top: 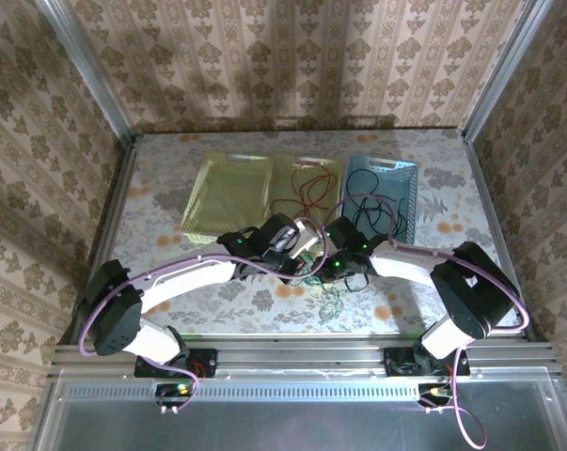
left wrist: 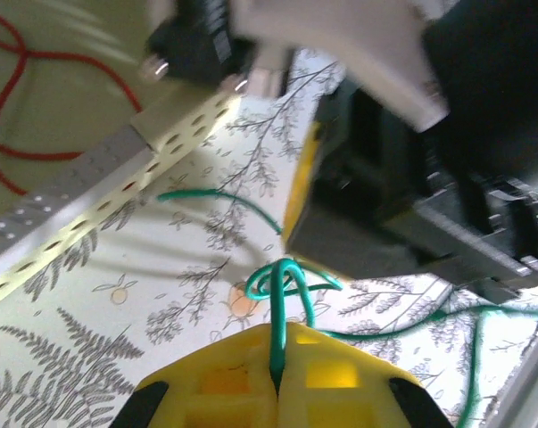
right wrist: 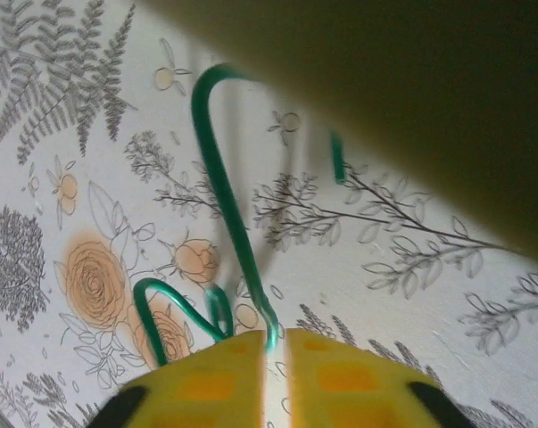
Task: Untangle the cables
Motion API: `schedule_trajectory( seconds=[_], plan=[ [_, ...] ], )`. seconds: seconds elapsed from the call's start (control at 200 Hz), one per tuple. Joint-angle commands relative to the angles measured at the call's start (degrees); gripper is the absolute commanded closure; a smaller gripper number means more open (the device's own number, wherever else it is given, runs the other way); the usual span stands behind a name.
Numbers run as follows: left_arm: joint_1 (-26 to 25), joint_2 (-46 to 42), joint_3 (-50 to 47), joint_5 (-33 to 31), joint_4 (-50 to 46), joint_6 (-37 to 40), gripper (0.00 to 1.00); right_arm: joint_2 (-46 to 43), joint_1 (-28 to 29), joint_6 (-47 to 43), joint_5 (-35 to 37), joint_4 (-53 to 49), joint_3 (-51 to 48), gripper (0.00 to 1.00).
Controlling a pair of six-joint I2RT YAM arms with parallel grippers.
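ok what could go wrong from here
1. The left tool and the right tool both pinch thin green wire. Pulling apart could cinch the loop just ahead of the left tool into a knot.
2. The wire sits at the very tip of each tool, so it may slip out.
3. In the top view the tools are close together, so they could bump.

Top ext. cam: fixed high behind arm bases, looks down & fwd over whole desk [top: 255,305], far range. L wrist cam: v. close, low, faces past left end effector [left wrist: 276,357] toward yellow basket [left wrist: 117,178] wall. R wrist cam: v. close, faces down past right end effector [right wrist: 276,352] onto desk. Both wrist views share green cable [left wrist: 276,321] & floral desk print, mid-desk in top view.
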Motion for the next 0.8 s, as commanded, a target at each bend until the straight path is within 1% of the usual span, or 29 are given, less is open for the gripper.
schedule_trajectory(
  seconds=[0.0, 0.075, 0.135, 0.155, 0.226, 0.336, 0.426, 0.446, 0.476, 0.546, 0.581, 0.621, 0.682, 0.742, 0.797],
  plan=[
    [0.5, -2.6, -0.3, -5.4, -0.5, -2.2, 1.0, -3.8, -1.4, 2.7, 6.6, -5.8, -2.4, 0.93],
    [0.8, -4.7, -1.1, -8.0, -0.5, -3.2, 1.0, -7.3, -2.7, 4.2, 10.5, -8.6, -4.2, 0.96],
    [1.3, -6.6, -1.7, -8.7, -0.5, -3.9, 1.0, -9.0, -4.1, 5.7, 13.1, -11.5, -5.6, 0.98],
    [1.4, -7.1, -1.9, -9.0, -0.5, -4.1, 1.0, -11.5, -4.6, 6.1, 13.7, -12.3, -6.2, 0.99],
    [2.0, -9.2, -2.7, -10.4, -0.6, -4.8, 1.0, -15.1, -6.6, 7.3, 15.9, -15.2, -7.8, 1.0],
    [3.0, -11.7, -3.7, -9.6, -1.2, -5.4, 1.0, -20.6, -10.2, 9.9, 16.2, -17.3, -10.2, 1.0],
    [3.2, -12.4, -3.6, -8.6, -1.5, -5.3, 1.0, -24.2, -10.9, 10.1, 17.5, -19.3, -10.2, 0.98],
    [3.1, -12.4, -3.6, -8.3, -1.5, -5.3, 1.0, -25.2, -10.9, 9.6, 16.6, -18.9, -10.3, 0.96],
    [3.1, -12.2, -3.5, -7.7, -1.4, -5.3, 1.0, -26.7, -10.9, 8.9, 14.7, -17.9, -10.5, 0.9],
    [2.8, -11.4, -3.1, -6.7, -1.8, -5.0, 1.0, -30.8, -9.8, 6.3, 10.5, -16.5, -10.2, 0.66],
    [2.5, -10.8, -2.8, -7.1, -2.2, -4.8, 1.0, -33.2, -8.5, 5.3, 9.2, -15.9, -9.8, 0.58],
    [2.1, -10.3, -2.5, -7.3, -2.6, -4.7, 1.0, -35.6, -6.7, 4.0, 7.8, -15.3, -9.2, 0.51],
    [1.5, -9.6, -2.3, -7.3, -2.8, -4.4, 1.0, -38.1, -4.5, 2.5, 5.4, -14.4, -8.2, 0.46],
    [0.9, -9.0, -1.9, -7.4, -2.8, -4.4, 1.0, -38.6, -3.1, 1.6, 3.3, -14.2, -7.2, 0.41],
    [0.6, -8.7, -1.7, -7.5, -2.6, -4.4, 1.0, -37.6, -2.6, 0.9, 1.0, -14.1, -6.3, 0.4]
  ],
)
